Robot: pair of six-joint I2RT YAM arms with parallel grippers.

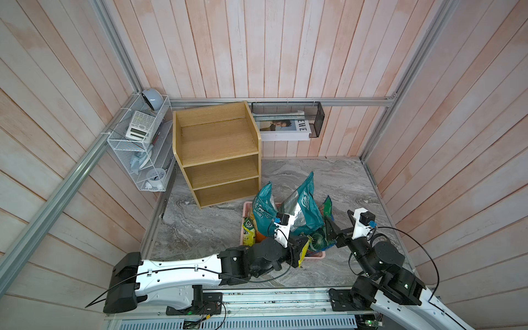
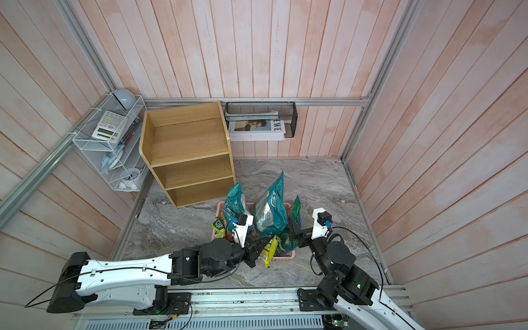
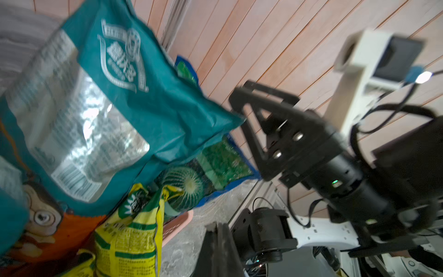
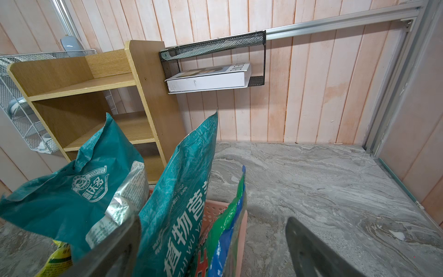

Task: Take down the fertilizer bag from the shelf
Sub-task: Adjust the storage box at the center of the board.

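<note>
Grey marbled table [image 1: 343, 183]. Bears a light-wood shelf [image 1: 220, 143], upright in the back left corner with its open side facing the front. Bears also a pink basket [image 4: 212, 211], farther forward, near the shelf's right foot.

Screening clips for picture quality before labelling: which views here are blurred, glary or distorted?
Left wrist view: motion blur throughout, smearing the teal bag and the right arm, with glare on the bag's silver panel; right wrist view: sharp, only the near fingers soft; both top views: sharp, evenly lit, wide-angle splay of the wall planks.
</note>
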